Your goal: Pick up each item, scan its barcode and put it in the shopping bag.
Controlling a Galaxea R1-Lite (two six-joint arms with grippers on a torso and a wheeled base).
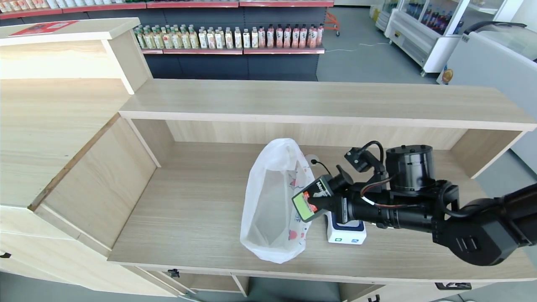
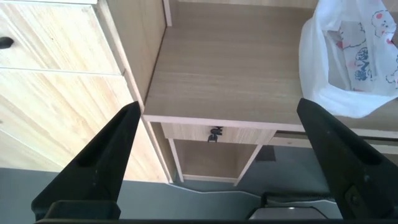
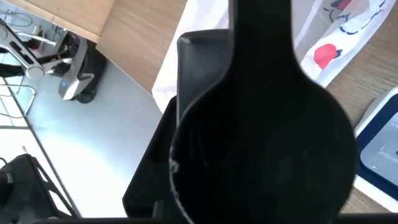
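Now your right gripper point(image 1: 332, 191) clamps a dark packet point(image 1: 306, 204) beside the shopping bag point(image 1: 268, 197). Your left gripper point(image 2: 217, 165) gapes empty.

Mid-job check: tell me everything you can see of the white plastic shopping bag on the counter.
The thin translucent white plastic shopping bag stands upright on the light wooden counter, near its front edge, with its mouth wide open. Red and blue cartoon prints mark its right side. Its film is crumpled. The white and blue scanner box sits just right of it. The right gripper holds a dark packet with a green label at its right rim; whether they touch is unclear.
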